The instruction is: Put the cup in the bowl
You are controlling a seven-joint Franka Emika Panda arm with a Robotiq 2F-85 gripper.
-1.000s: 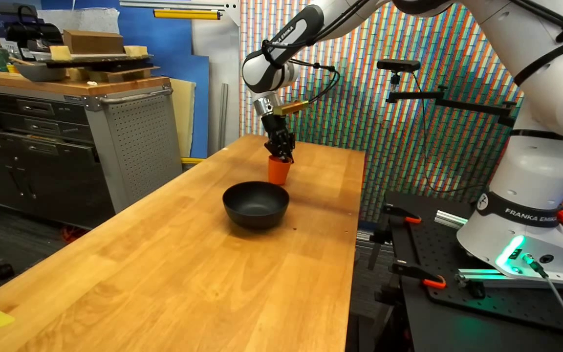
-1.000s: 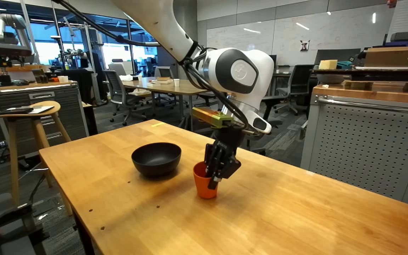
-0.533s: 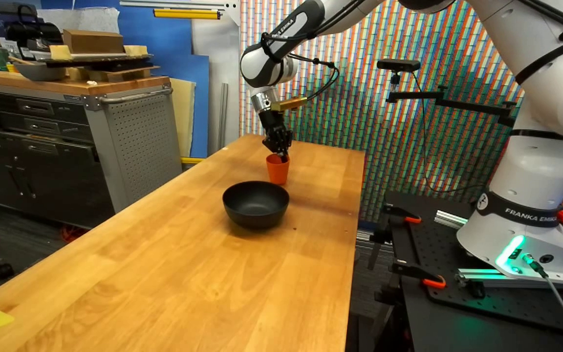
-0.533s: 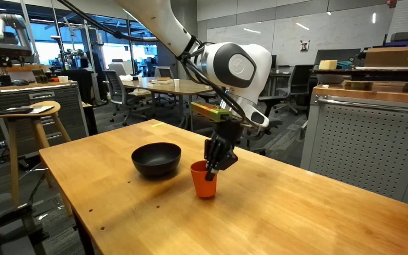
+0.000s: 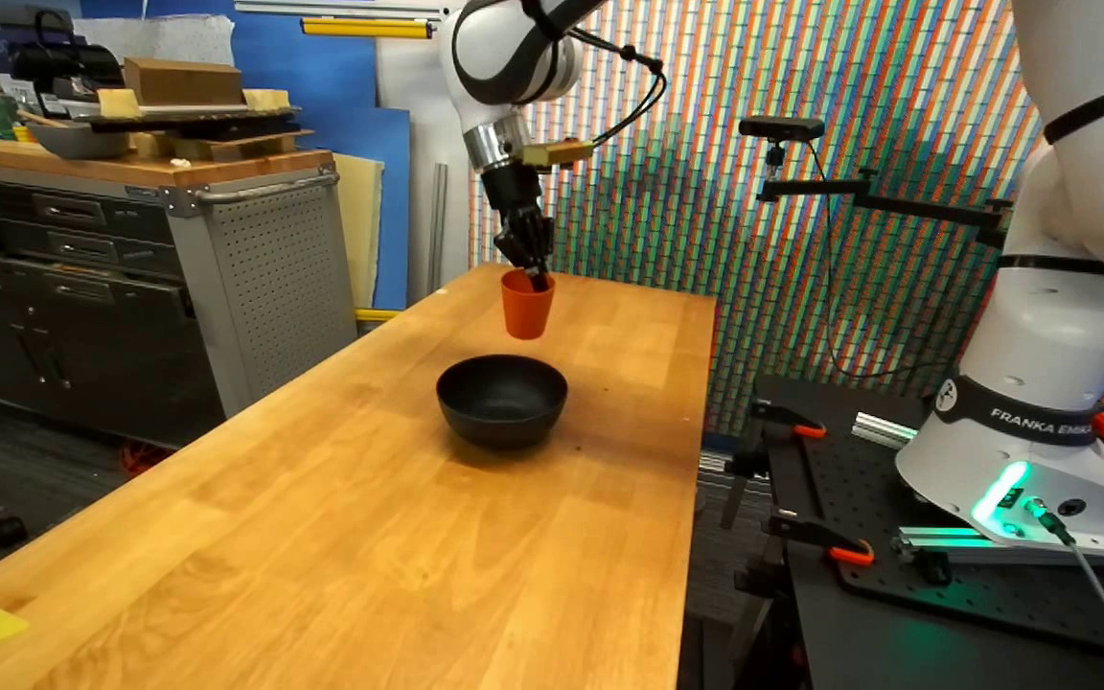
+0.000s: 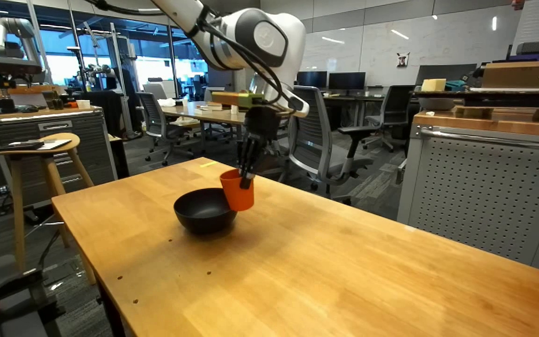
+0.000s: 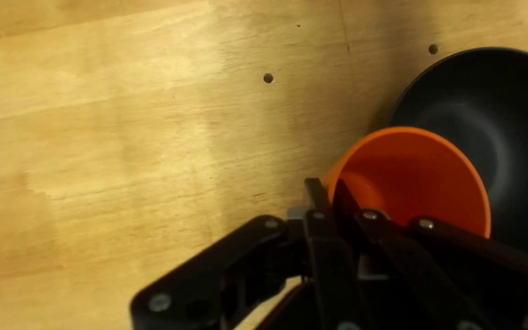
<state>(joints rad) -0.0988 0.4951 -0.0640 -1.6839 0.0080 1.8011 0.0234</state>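
Cup [image 5: 524, 316], orange, above the worktop [image 5: 399, 537]. In an exterior view: arm [image 5: 494, 48] outstretched, gripper [image 5: 537, 278] pointing down, cup beyond the bowl [image 5: 502, 417], toward the far edge. In an exterior view: cup slightly tilted, hiding some bowl rim; tape [image 6: 208, 164] at the far corner. Wrist view alone: both fingers [image 7: 316, 195] pinching cup wall, one inside, one out.

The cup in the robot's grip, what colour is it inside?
Orange-red; the inside of the cup shows best in the wrist view.
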